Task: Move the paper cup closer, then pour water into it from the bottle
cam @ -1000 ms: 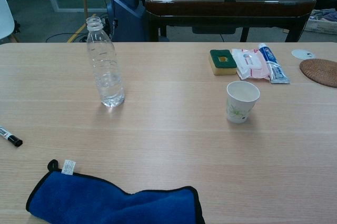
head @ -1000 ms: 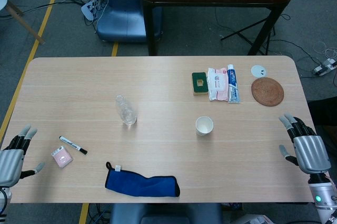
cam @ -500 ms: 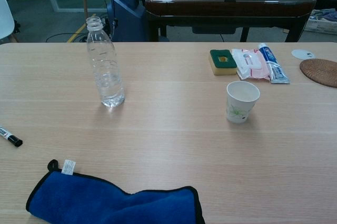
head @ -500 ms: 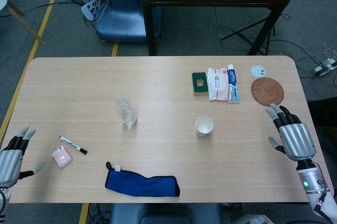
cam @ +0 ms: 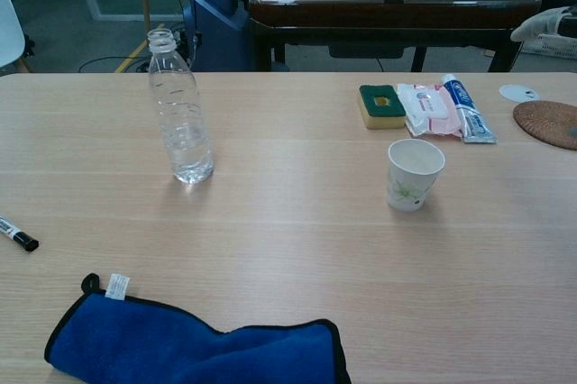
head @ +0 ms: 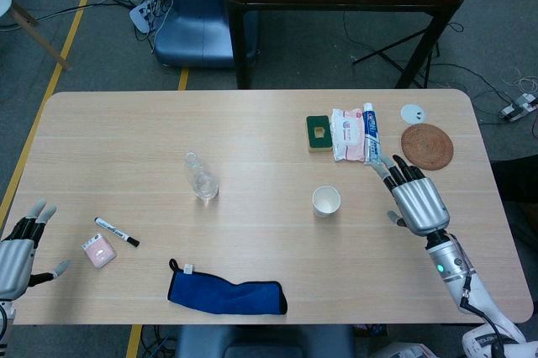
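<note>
A white paper cup [head: 326,201] [cam: 415,174] with a green leaf print stands upright and empty, right of the table's middle. A clear uncapped plastic bottle [head: 200,176] [cam: 180,120] with a little water stands to its left. My right hand [head: 415,197] hovers to the right of the cup with fingers spread, holding nothing; only a fingertip [cam: 544,25] shows at the chest view's right edge. My left hand [head: 20,244] rests by the table's near-left corner, fingers apart and empty.
A blue cloth [head: 225,293] lies at the front edge. A black marker [head: 116,231] and a pink eraser [head: 99,250] lie at the left. A green sponge [head: 318,132], wipes pack [head: 346,133], toothpaste tube [head: 371,133], woven coaster [head: 426,145] and white lid [head: 412,113] sit at the back right.
My right hand has moved left and forward from the table's right edge to just right of the cup, past the coaster. The left hand, cup and bottle have stayed put.
</note>
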Robot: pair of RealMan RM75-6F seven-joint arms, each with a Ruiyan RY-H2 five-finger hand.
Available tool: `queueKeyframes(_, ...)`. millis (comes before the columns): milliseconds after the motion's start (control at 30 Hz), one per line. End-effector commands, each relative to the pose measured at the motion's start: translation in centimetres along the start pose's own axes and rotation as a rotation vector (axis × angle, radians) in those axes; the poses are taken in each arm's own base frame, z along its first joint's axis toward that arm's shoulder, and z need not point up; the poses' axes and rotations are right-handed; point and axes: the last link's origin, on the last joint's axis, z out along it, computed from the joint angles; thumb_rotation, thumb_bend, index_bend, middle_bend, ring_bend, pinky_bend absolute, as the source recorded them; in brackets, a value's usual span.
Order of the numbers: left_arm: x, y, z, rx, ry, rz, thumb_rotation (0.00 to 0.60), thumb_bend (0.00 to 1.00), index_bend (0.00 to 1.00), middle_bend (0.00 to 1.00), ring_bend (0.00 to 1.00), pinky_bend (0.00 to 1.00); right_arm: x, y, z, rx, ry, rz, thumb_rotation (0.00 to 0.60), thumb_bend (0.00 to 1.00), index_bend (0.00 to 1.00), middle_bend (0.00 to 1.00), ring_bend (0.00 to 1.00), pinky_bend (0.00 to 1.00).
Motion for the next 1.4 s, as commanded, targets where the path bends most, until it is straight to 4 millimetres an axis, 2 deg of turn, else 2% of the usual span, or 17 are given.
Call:
queueKeyframes(33,0.0,-0.1,0.0,0.003,-0.001,0.002,0.600,0.13,0.10,0.01,0.14,0.48,-0.4,-1.3,1.4,0.028,-0.027,-0.011,0.600,0.13,0.13,0.04,0.04,0.27)
queueKeyframes(367,-0.1,-0.2,0.1,0.010,-0.007,0.000,0.600,0.13,0.11,0.02,0.14,0.48,-2.0,-4.8,4.4,0.098,-0.106,-0.034,0.600,0.13,0.13,0.02,0.02,0.27)
queueKeyframes(567,-0.2,-0.2,0.2,0.012,-0.009,-0.004,0.600,0.13,0.11,0.02,0.14,0.48,-2.7,-6.7,5.6,0.137,-0.145,-0.051,0.600,0.12,0.13,0.02,0.02,0.27)
queueKeyframes(1100,0.0,-0.2,0.1,0.008,-0.010,-0.009,0.600,0.13,0.11,0.02,0.14,0.48,-4.7,-8.6,7.7,0.156,-0.205,-0.044,0.600,0.12,0.13,0.07,0.02,0.27)
queueKeyframes(1233,0.0,-0.3,0.1,0.011,-0.008,-0.012,0.600,0.13,0.11,0.02,0.14,0.48,-5.2,-9.0,8.3,0.166,-0.216,-0.033,0.600,0.12,0.14,0.10,0.04,0.27)
queueKeyframes(1333,0.1,-0.3,0.1,0.012,-0.009,-0.013,0.600,0.13,0.11,0.02,0.14,0.48,-5.6,-9.2,8.6,0.172,-0.220,-0.025,0.600,0.12,0.17,0.13,0.08,0.29)
queueKeyframes(1400,0.1,-0.4,0.2,0.014,-0.011,-0.013,0.600,0.13,0.11,0.02,0.14,0.48,-5.8,-9.3,8.7,0.176,-0.221,-0.021,0.600,0.12,0.23,0.16,0.11,0.32)
